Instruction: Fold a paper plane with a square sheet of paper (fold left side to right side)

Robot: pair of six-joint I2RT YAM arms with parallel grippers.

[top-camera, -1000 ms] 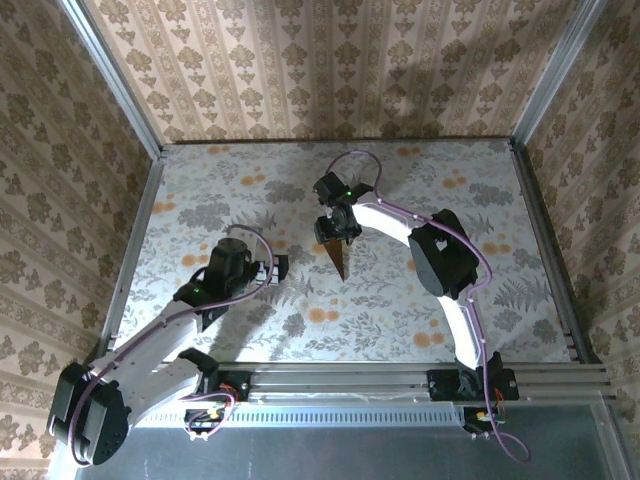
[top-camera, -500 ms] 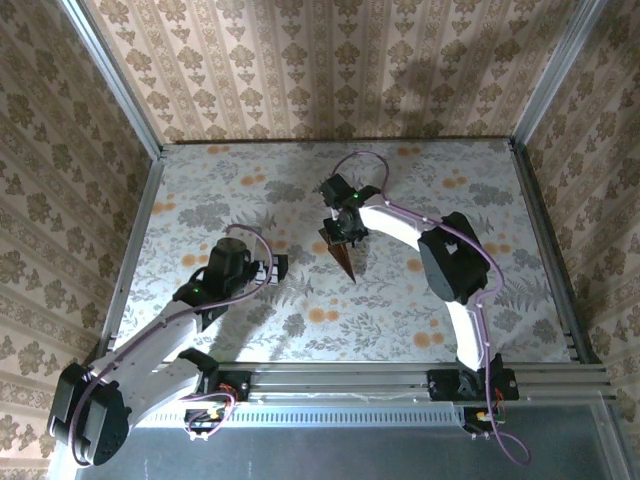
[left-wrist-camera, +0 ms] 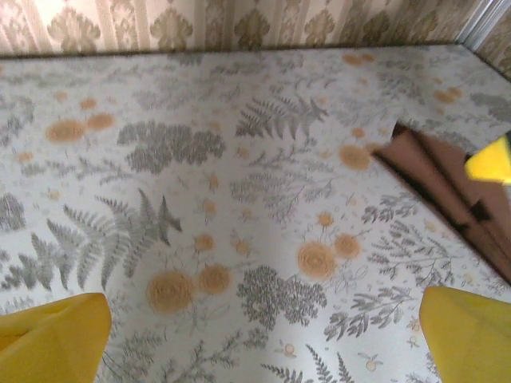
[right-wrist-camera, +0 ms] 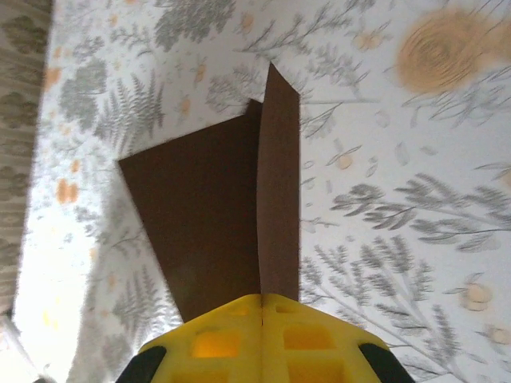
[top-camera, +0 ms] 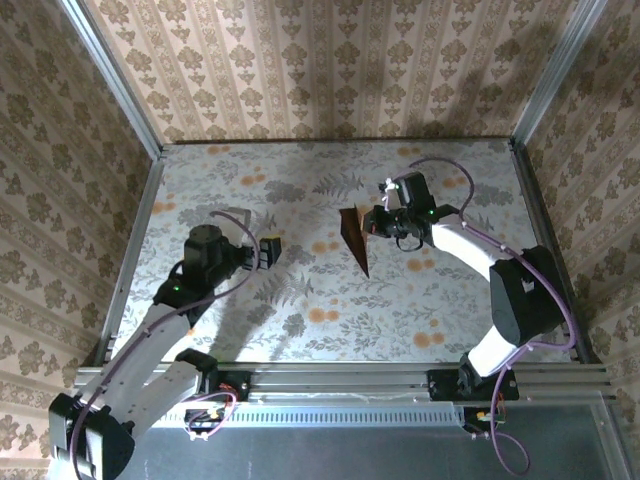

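The square sheet of paper is folded into a slim, pointed, dark reddish-brown paper plane [top-camera: 353,240]. It sits near the table's middle, its tip towards the near edge. My right gripper [top-camera: 372,221] reaches in from the right and is shut on it. In the right wrist view the yellow jaws of the right gripper [right-wrist-camera: 262,307] meet on the centre ridge of the paper plane [right-wrist-camera: 211,215], whose flaps spread to either side. My left gripper [top-camera: 268,252] stands open to the plane's left, apart from it. Between its yellow fingertips [left-wrist-camera: 52,339] of the left gripper [left-wrist-camera: 259,343] lies bare table. The paper plane [left-wrist-camera: 443,183] lies at this view's right edge.
The table [top-camera: 300,330] carries a print of grey ferns and orange blotches. Patterned walls [top-camera: 320,70] close it in at the back and both sides, with metal posts at the corners. An aluminium rail [top-camera: 340,378] runs along the near edge.
My right gripper has closed on the paper plane, swung round to point left and carried it a little right and back. The left arm has lifted, still open.
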